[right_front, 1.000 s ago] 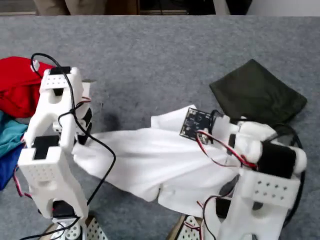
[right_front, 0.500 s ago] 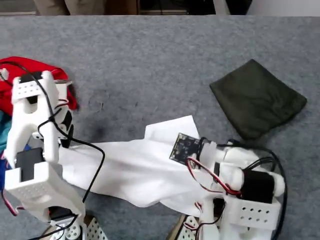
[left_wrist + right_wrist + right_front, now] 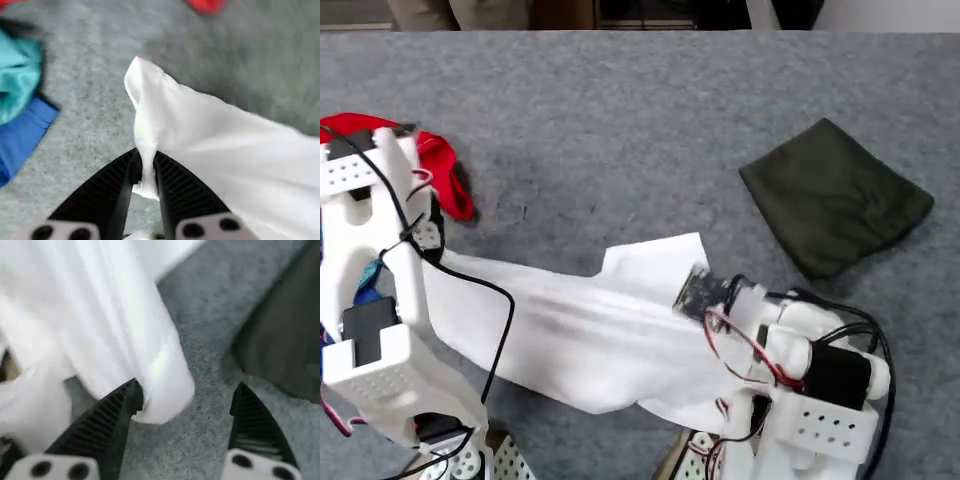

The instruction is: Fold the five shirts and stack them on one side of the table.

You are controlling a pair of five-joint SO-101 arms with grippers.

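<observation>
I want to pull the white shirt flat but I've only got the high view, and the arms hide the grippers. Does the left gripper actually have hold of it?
Observer: Yes. The left wrist view shows the left gripper shut on an edge of the white shirt.
Operator: And the right gripper?
Observer: The right gripper is open. A fold of the shirt hangs beside one of its fingers, and nothing is clamped.
Operator: Anything close to the left gripper?
Observer: A teal shirt and a blue shirt lie on the table, apart from the white one.
</observation>
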